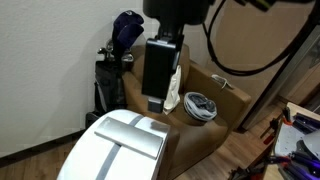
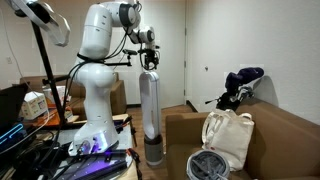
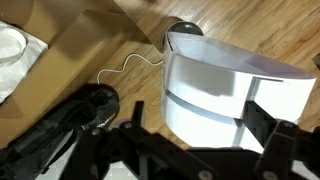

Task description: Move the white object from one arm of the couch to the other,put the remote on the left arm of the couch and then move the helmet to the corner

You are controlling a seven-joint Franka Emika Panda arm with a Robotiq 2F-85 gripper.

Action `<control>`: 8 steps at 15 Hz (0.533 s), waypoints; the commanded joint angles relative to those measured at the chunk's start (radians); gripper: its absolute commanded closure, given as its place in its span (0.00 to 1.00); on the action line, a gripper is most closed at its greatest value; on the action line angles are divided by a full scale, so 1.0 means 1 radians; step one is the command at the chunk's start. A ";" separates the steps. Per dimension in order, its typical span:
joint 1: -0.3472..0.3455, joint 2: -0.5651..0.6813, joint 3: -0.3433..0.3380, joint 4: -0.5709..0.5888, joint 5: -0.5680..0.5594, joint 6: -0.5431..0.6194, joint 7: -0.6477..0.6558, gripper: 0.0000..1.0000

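We see the gripper [image 2: 149, 62] hanging high at the end of the white arm [image 2: 100, 40], pointing down over the glossy white curved shell [image 1: 120, 148]. In the wrist view its 2 fingers [image 3: 275, 140] stand wide apart and grip nothing; beyond them we see the shell's top and the wood floor [image 3: 140, 92] (a thin white cable [image 3: 125, 65] snakes across the boards). The helmet [image 1: 200, 106] lies on the seat of the couch [image 1: 215, 135], between its 2 broad arms, just beside the cream cloth bag [image 1: 176, 85] that leans upright at the back of the seat. A golf bag [image 2: 243, 78] with a dark blue hood stands near the couch, by the wall.
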 commanded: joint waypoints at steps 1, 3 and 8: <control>0.012 0.060 0.014 0.063 0.016 0.010 -0.091 0.00; 0.042 0.087 0.010 0.121 -0.002 -0.021 -0.084 0.00; 0.099 0.124 -0.010 0.220 0.026 -0.040 -0.025 0.00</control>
